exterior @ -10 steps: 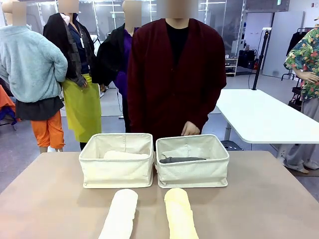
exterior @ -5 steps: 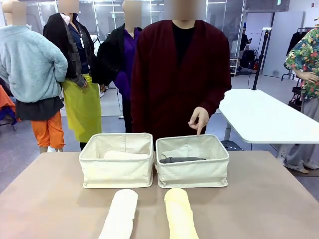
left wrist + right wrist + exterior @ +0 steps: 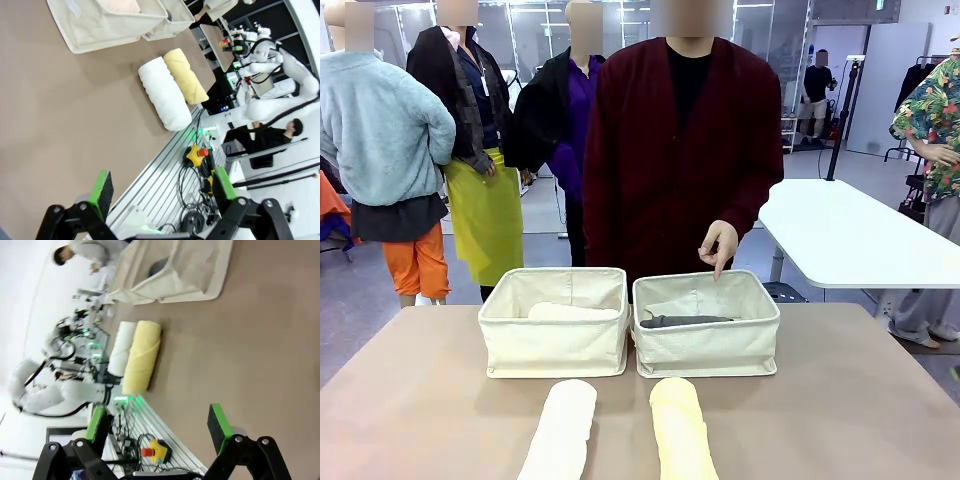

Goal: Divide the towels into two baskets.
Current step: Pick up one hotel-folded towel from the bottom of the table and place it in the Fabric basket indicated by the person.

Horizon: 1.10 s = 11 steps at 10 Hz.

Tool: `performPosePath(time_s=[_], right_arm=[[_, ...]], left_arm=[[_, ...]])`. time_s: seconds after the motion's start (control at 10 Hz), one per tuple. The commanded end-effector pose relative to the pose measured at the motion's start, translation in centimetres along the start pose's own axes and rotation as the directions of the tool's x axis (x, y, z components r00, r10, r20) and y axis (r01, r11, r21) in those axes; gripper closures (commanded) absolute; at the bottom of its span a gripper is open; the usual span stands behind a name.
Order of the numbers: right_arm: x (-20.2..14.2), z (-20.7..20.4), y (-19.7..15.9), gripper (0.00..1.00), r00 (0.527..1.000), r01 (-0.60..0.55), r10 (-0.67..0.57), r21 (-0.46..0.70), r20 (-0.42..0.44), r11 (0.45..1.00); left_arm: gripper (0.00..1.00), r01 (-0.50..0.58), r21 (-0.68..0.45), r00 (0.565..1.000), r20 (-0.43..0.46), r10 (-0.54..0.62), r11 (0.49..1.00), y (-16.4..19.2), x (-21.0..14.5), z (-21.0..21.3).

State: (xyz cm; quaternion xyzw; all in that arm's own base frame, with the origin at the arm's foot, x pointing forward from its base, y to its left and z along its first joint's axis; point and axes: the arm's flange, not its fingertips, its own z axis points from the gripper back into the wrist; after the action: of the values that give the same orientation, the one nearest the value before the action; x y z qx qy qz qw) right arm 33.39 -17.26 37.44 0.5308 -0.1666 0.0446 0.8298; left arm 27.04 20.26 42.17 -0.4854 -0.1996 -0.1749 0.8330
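Operator: How far is the division progressing?

Technician: By the look of it, halfway. The left basket (image 3: 555,345) is holding the pinkish-beige towel (image 3: 570,312). The right basket (image 3: 708,350) is holding the dark grey towel (image 3: 685,321). The white towel (image 3: 560,435) and the pale yellow towel (image 3: 682,430) are lying on the table (image 3: 420,400), outside both baskets and not yet sorted. One towel per basket is probably what is left.

Operator: How are the two loose towels presenting?

Technician: Both are lying as thick rolls, side by side with a gap between them, at the robot's edge of the table. Their long axes are pointing toward the baskets. The white one is sitting in front of the left basket, the yellow one in front of the right. The terry looks soft, so I am expecting some give under a grasp.

Operator: Gripper status?

Technician: The left gripper (image 3: 164,185) is standing wide and carrying nothing. The right gripper (image 3: 157,422) is likewise spread wide and empty. Both are hanging above the table's near edge, well apart from the towels.

Operator: Is the person taking part?

Technician: The person's hand (image 3: 718,243) is pointing down at the far side of the right basket.
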Motion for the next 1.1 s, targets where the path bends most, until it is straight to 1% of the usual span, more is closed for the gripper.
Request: performPosePath(time_s=[0.0, 0.1, 0.2, 0.4, 0.5, 0.6, 0.7, 0.8, 0.9, 1.0], right_arm=[[-1.8, -8.1, 4.8, 0.0, 0.995, 0.1, -0.099, -0.106, 0.013, 0.989], [-2.8, -11.5, 5.8, 0.0, 0.994, 0.104, -0.099, -0.168, 0.035, 0.98], [-3.5, -14.9, 6.7, 0.0, 0.995, 0.1, -0.104, -0.229, -0.007, 0.968], [-4.0, -19.7, 7.9, 0.0, 0.992, 0.094, -0.115, -0.299, -0.052, 0.95], [-4.1, -21.8, 8.3, 0.0, 0.987, 0.12, -0.147, -0.312, -0.065, 0.942], [-4.5, -23.7, 8.9, 0.0, 0.979, 0.12, -0.165, -0.32, -0.117, 0.94], [-5.2, -25.7, 9.7, 0.0, 0.976, 0.113, -0.167, -0.327, -0.141, 0.938], [-6.0, -27.2, 10.4, 0.0, 0.976, 0.099, -0.158, -0.342, -0.148, 0.934], [-7.0, -28.6, 10.7, 0.0, 0.973, 0.084, -0.154, -0.355, -0.173, 0.931], [-7.5, -29.9, 10.8, 0.0, 0.974, 0.077, -0.15, -0.379, -0.168, 0.922]], left_arm=[[0.0, 0.007, 0.001, 1.0, -0.002, -0.007, 1.0, -0.2, -0.2, 0.3], [0.0, 0.007, 0.001, 1.0, -0.002, -0.007, 1.0, -0.2, -0.2, 0.3], [0.0, 0.007, 0.001, 1.0, -0.002, -0.007, 1.0, -0.2, -0.2, 0.3], [0.0, 0.007, 0.001, 1.0, -0.002, -0.007, 1.0, -0.2, -0.2, 0.3], [0.0, 0.007, 0.001, 1.0, -0.002, -0.007, 1.0, -0.2, -0.2, 0.3], [0.0, 0.007, 0.001, 1.0, -0.002, -0.007, 1.0, -0.2, -0.2, 0.3], [0.0, 0.007, 0.001, 1.0, -0.002, -0.007, 1.0, -0.2, -0.2, 0.3], [0.0, 0.007, 0.001, 1.0, -0.002, -0.007, 1.0, -0.2, -0.2, 0.3], [0.0, 0.007, 0.001, 1.0, -0.002, -0.007, 1.0, -0.2, -0.2, 0.3], [0.0, 0.007, 0.001, 1.0, -0.002, -0.007, 1.0, -0.2, -0.2, 0.3]])
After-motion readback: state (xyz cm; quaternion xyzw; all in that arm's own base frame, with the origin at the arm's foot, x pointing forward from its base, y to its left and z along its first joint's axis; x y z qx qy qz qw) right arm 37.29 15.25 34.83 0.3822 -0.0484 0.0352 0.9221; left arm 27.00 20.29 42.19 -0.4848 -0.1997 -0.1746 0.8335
